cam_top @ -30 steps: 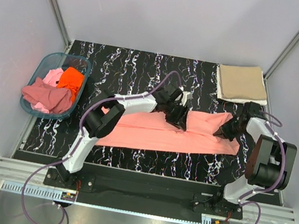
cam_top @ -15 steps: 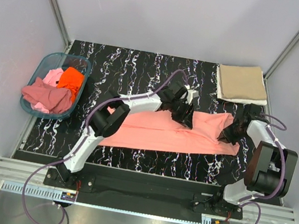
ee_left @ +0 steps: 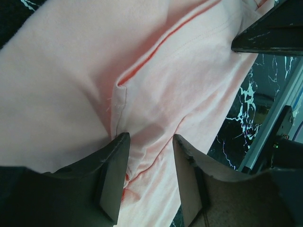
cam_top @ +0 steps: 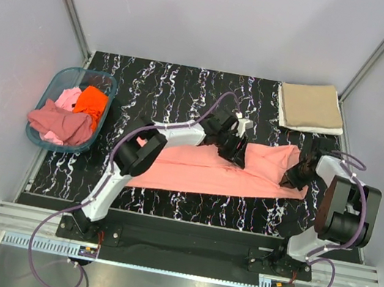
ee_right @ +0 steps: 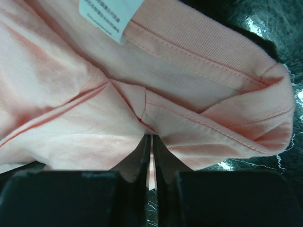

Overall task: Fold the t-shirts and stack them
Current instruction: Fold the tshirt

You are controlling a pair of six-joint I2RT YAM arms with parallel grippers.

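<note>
Slid the released left pincer [cam_top: 234,146] rightward along the salmon-pink soft fabric t-shirt [cam_top: 187,171] lying lengthwise on the black marbled bench [cam_top: 180,86]. Kept the right pincer [cam_top: 293,172] clenched on its collar end. Tautened the long fold, probably readying the crosswise one.

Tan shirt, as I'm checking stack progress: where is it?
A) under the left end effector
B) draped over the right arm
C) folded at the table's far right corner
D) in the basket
C: the tan shirt lies folded flat at the far right corner of the table, well away from the basket and clear of both arms.
</note>
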